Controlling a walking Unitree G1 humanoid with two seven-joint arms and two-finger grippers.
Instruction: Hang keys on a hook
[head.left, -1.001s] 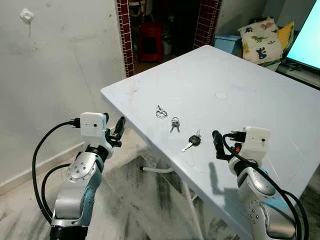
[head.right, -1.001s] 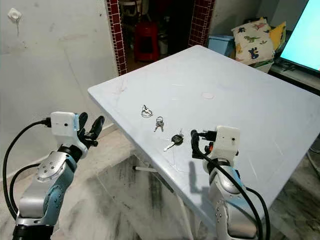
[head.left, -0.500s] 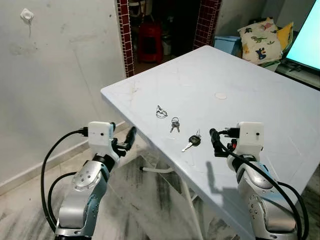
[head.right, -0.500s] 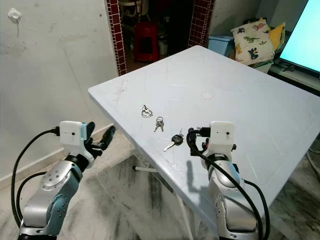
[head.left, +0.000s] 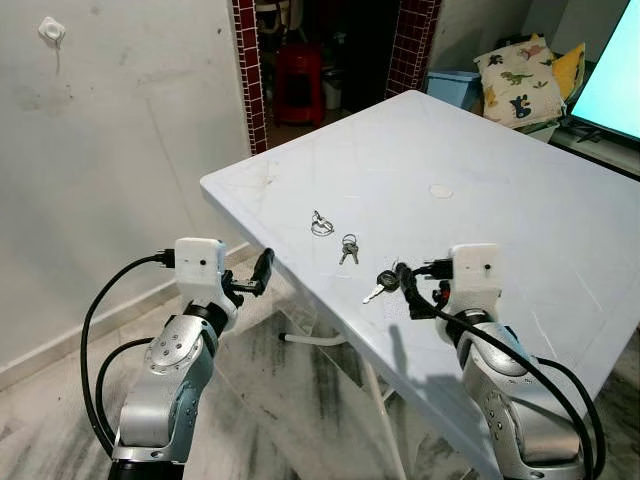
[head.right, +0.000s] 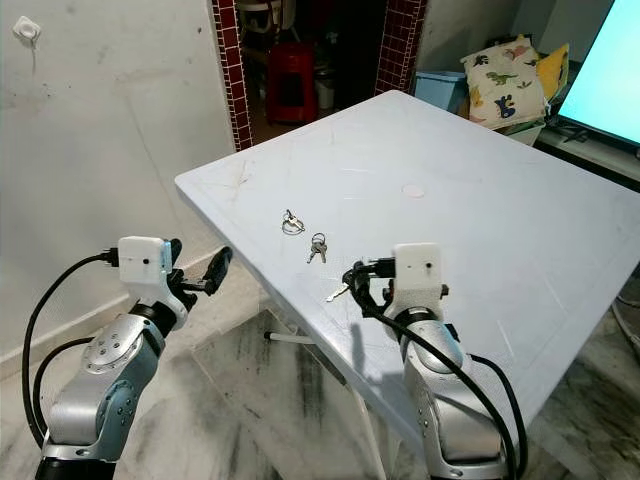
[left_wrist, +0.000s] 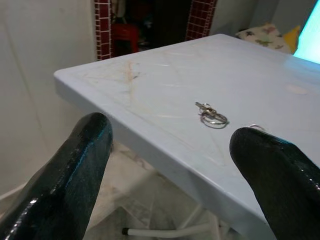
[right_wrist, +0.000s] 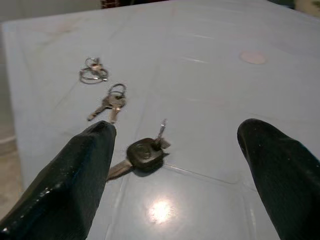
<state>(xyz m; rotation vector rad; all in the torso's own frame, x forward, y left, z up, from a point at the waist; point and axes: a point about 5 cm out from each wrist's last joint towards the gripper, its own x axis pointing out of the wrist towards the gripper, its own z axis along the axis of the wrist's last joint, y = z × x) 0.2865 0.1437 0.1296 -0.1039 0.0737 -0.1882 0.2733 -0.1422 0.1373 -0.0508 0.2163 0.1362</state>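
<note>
Three sets of keys lie in a row on the white table (head.left: 500, 180): a silver key ring (head.left: 321, 224), two small keys (head.left: 349, 247) and a black-headed car key (head.left: 384, 283). My right gripper (head.left: 409, 292) hovers open just right of the car key (right_wrist: 142, 154), which lies between and ahead of its fingers (right_wrist: 75, 180). My left gripper (head.left: 262, 270) is open off the table's near-left edge, pointing across at the key ring (left_wrist: 212, 114). A small white hook (head.left: 52, 30) is fixed high on the wall at the left.
The table's corner (head.left: 210, 185) juts toward the wall, with white legs (head.left: 330, 340) below over marble floor. Behind is a dark doorway with a red stool (head.left: 300, 80), a blue box (head.left: 455, 85), a dinosaur pillow (head.left: 520, 75) and a lit screen (head.left: 615, 80).
My right gripper has slid left along the table until it is beside the car key. My left gripper has moved right, closer to the table's edge.
</note>
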